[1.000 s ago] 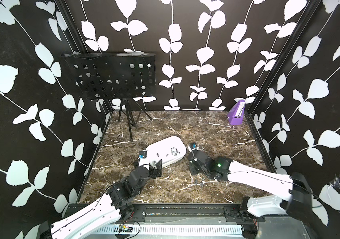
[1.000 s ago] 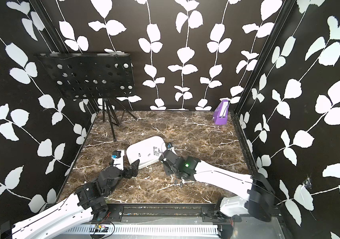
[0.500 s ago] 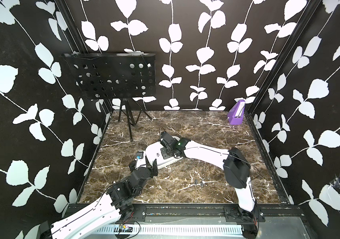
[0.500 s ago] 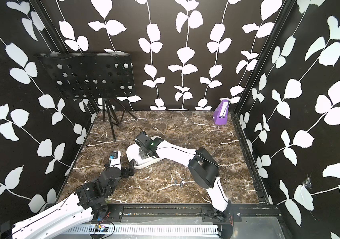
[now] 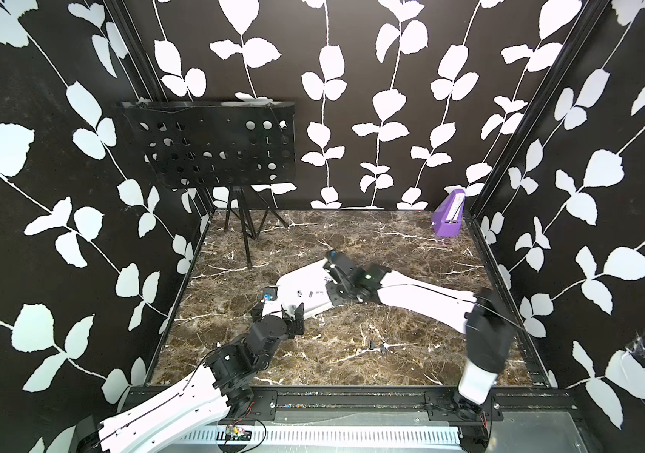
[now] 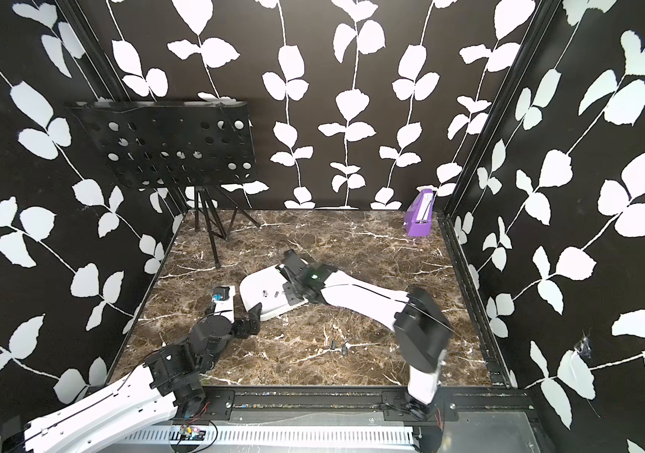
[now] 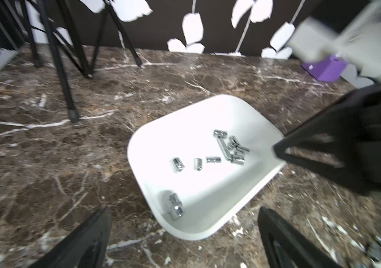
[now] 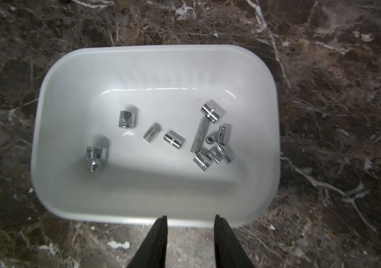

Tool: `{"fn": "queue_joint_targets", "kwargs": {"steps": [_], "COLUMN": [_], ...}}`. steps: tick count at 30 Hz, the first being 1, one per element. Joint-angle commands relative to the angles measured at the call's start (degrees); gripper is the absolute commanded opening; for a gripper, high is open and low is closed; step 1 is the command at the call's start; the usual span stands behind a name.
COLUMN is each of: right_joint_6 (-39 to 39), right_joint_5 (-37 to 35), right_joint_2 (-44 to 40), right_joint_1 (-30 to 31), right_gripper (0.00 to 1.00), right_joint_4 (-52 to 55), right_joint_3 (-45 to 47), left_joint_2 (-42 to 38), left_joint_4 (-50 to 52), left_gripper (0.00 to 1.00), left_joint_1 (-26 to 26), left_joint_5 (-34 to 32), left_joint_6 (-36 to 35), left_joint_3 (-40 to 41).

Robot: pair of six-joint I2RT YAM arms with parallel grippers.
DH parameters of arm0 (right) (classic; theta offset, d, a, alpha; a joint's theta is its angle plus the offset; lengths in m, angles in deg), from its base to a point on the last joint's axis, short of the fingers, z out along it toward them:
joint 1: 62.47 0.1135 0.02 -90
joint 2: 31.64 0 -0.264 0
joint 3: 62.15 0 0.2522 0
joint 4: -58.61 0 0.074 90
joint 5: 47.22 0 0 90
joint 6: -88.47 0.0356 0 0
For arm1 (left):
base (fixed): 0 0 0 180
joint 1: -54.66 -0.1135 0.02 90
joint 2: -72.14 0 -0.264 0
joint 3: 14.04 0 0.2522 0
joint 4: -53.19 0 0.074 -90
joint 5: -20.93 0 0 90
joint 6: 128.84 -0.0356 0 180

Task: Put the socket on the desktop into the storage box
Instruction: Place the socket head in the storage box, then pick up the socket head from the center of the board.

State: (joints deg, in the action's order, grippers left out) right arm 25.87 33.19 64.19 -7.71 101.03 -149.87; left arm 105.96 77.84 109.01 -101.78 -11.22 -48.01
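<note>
Right gripper [image 8: 190, 217]: two black fingers set apart, nothing pinched between them. Hangs tips-down above one long rim of the storage box [image 8: 152, 48], high enough to look straight into it. A pose suited to letting a part drop in, not to grasping one.

Inside the white box, ten or so chrome sockets [image 8: 212, 148]. A loose heap toward one end, four more scattered singly across the floor, the largest socket [image 8: 95, 159] close to a wall. All lying or standing free, touching no finger.

Left gripper [image 7: 184, 210]: fingers spread wide, empty, high over the tabletop just beside a rounded corner of the box. Perhaps waiting there out of the way, perhaps ready to steady the box; cannot tell which.

Farther out, on the brown marble tabletop [image 5: 352, 243], two small dark pieces [image 5: 376, 346] near the front middle, well apart from the box and from both grippers. Too small to identify with certainty; likely sockets not yet collected. Job probably unfinished.

At the back left, a black music stand [image 5: 211, 145]. In the back right corner, a small purple box [image 5: 448, 219]. Neither involved.
</note>
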Motion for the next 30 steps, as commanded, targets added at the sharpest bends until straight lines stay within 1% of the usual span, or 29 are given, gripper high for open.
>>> {"fn": "queue_joint_targets", "kwargs": {"steps": [1,4,7,10,13,15,18,22,25,30], "right_joint_6": [-1.43,0.06,1.86,4.29,5.78,7.06,8.24,8.65,8.19,7.85], "right_joint_5": [-4.68,-7.49,-8.61,-9.08,-9.21,-9.08,-6.09,-6.03,-4.13,-3.19], "right_joint_2": [-10.34,-19.06,-25.95,-29.94,-31.37,-31.88,-32.39,-32.21,-31.72,-30.33], "right_joint_1": [0.37,0.52,0.43,0.47,0.46,0.45,0.47,0.44,0.47,0.49], "right_gripper": [0.37,0.38,0.39,0.40,0.41,0.42,0.43,0.42,0.42,0.41], "right_joint_4": [-0.10,0.94,1.72,2.03,2.35,1.84,-0.91,-0.85,-1.90,-2.86], "right_joint_3": [11.91,21.86,30.59,36.37,40.18,42.14,44.38,44.62,44.58,44.34], "left_joint_2": [2.80,6.42,9.96,12.89,15.74,17.73,20.33,22.33,22.72,23.77], "left_joint_4": [-4.81,-6.28,-7.88,-8.12,-9.00,-9.15,-9.13,-9.05,-9.18,-9.40], "left_gripper": [0.97,0.96,0.95,0.95,0.95,0.95,0.95,0.95,0.96,0.96], "left_joint_1": [0.28,0.32,0.33,0.32,0.34,0.32,0.34,0.32,0.32,0.32], "left_joint_5": [6.94,11.05,14.24,16.01,17.64,18.95,20.38,21.49,21.89,22.77], "left_joint_6": [-1.90,-2.17,-2.50,-2.32,-2.47,-2.56,-2.71,-2.56,-2.72,-2.74], "left_joint_3": [-0.27,-1.38,-2.25,-3.21,-3.74,-4.44,-5.56,-6.41,-6.48,-6.68]}}
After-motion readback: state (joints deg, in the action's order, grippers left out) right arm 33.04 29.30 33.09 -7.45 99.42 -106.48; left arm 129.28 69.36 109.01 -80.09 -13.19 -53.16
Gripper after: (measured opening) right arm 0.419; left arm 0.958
